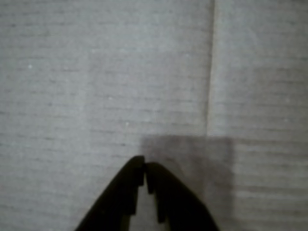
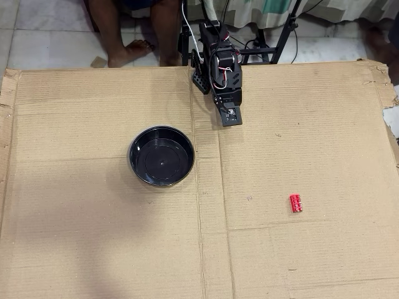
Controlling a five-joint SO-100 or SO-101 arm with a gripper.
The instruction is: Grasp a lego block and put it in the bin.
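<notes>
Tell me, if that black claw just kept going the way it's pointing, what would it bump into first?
Most likely only the bare cardboard sheet. The wrist view shows the shut gripper aimed at plain cardboard, and the overhead view puts the black bowl and red lego block off to either side. Depth is unclear.

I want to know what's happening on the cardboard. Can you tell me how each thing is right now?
lego block: lying on the cardboard, not held, far right of the bowl in the overhead view.
bin: upright, empty.
gripper: jaws shut, holding nothing, over bare cardboard.
cardboard sheet: flat, creased, torn at the edges.
</notes>
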